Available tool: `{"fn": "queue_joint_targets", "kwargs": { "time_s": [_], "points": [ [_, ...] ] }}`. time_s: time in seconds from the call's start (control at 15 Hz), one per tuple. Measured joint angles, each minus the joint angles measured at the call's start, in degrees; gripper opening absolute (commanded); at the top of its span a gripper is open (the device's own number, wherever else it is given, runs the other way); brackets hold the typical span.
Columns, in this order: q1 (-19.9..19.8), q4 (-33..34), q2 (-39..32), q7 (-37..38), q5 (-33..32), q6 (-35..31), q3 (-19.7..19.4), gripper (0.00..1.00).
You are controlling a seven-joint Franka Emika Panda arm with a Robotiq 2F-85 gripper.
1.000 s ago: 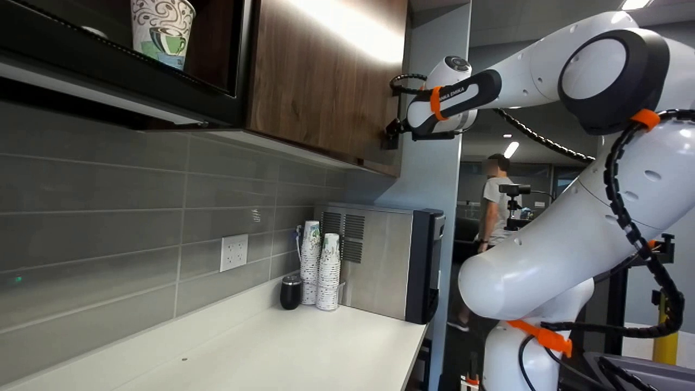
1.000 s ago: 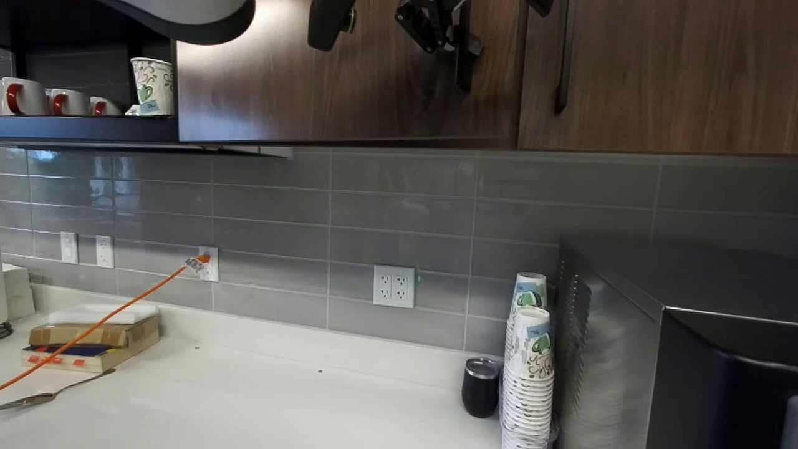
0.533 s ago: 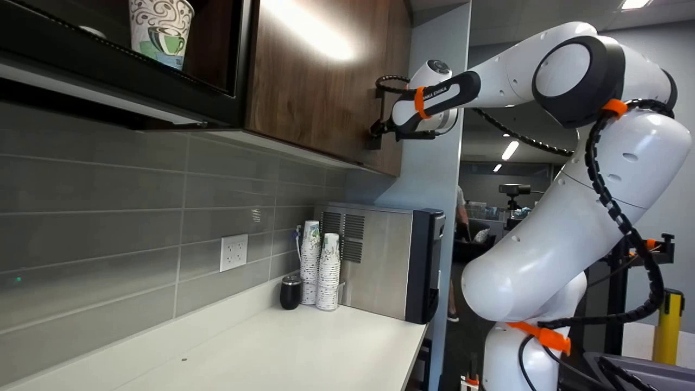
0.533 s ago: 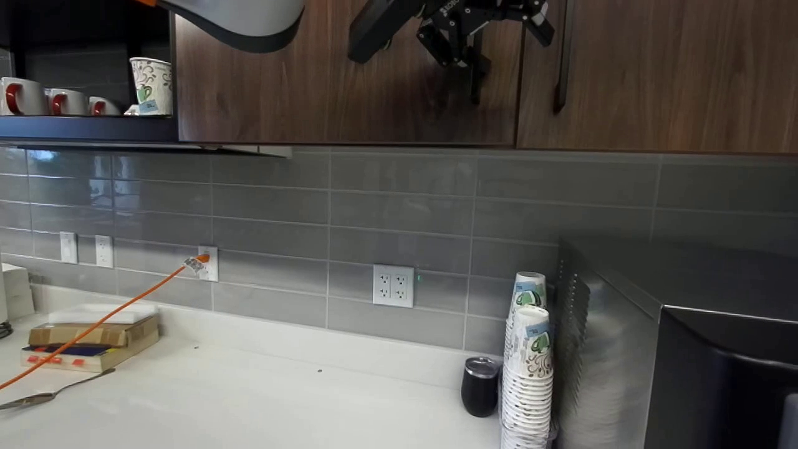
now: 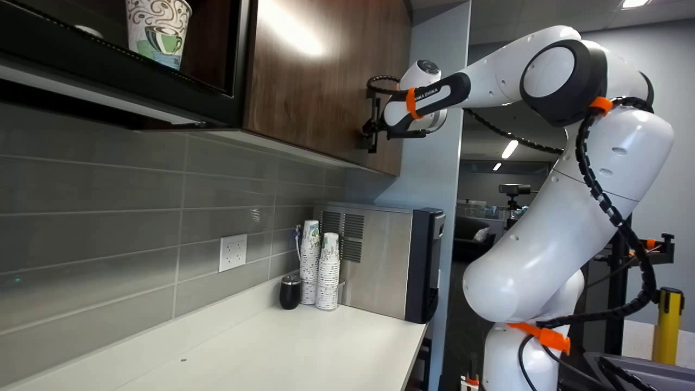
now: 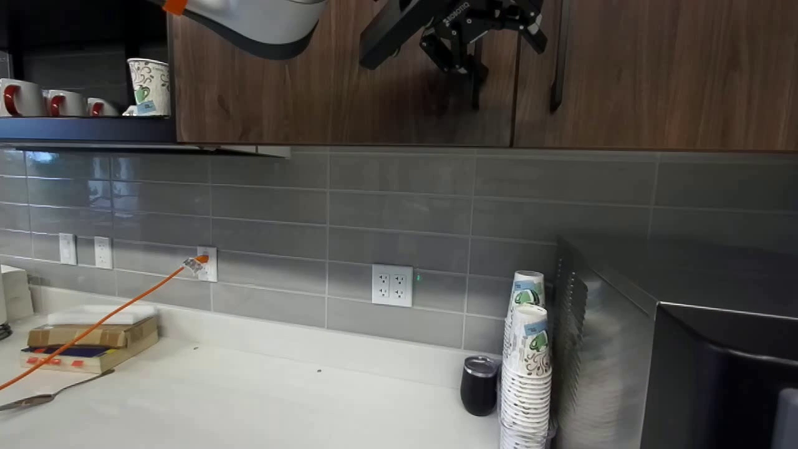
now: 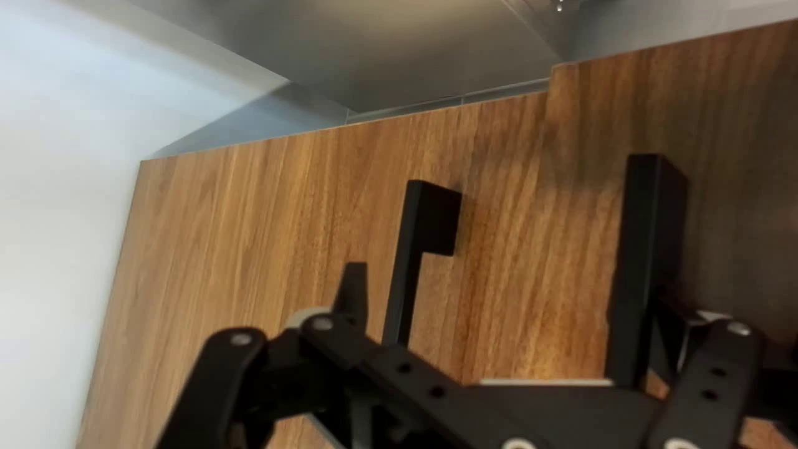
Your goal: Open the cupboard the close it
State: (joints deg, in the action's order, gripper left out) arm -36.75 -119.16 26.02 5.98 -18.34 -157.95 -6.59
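Note:
The cupboard is the dark wood-grain wall cabinet point(image 6: 349, 93), also in an exterior view point(image 5: 320, 92). Its door front looks flush with the neighbouring door, but a small step shows between them in the wrist view. Its slim black handle point(image 7: 642, 268) is vertical, partly behind the gripper in an exterior view point(image 6: 476, 93). My gripper point(image 7: 514, 293) is in front of the door with its fingers apart. The handle stands between the fingers, close beside one of them. Whether they touch, I cannot tell. The gripper also shows in both exterior views point(image 5: 372, 127) point(image 6: 506, 57).
The neighbouring door point(image 6: 661, 75) has its own black handle point(image 7: 405, 268) close to the other finger point(image 7: 353, 287). An open shelf unit with a patterned cup point(image 5: 157, 32) adjoins. Below are a counter point(image 6: 249, 399), stacked paper cups point(image 6: 527, 362), a black tumbler point(image 6: 480, 386) and a steel appliance point(image 5: 377, 260).
The arm has moved toward the cabinet. The door, slightly ajar a second ago, has swung in until its front looks flush. A person in the background has left the view.

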Motion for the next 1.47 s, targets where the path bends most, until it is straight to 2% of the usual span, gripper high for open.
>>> {"fn": "queue_joint_targets", "kwargs": {
  "time_s": [0.27, 0.8, 1.07, 1.33, 1.47],
  "points": [
    [0.58, 1.45, -1.05, 0.49, -1.12, 0.35, 1.58, 1.0],
    [2.66, 0.99, 1.86, 0.49, -2.82, 5.16, 3.54, 1.0],
    [8.23, -0.97, 5.29, -0.4, -2.02, 11.65, 3.06, 1.0],
    [15.69, -4.66, 9.94, -3.62, 0.31, 21.13, 1.42, 1.0],
    [18.21, -6.67, 12.31, -5.95, 1.35, 25.73, 0.35, 1.0]
  ]
}}
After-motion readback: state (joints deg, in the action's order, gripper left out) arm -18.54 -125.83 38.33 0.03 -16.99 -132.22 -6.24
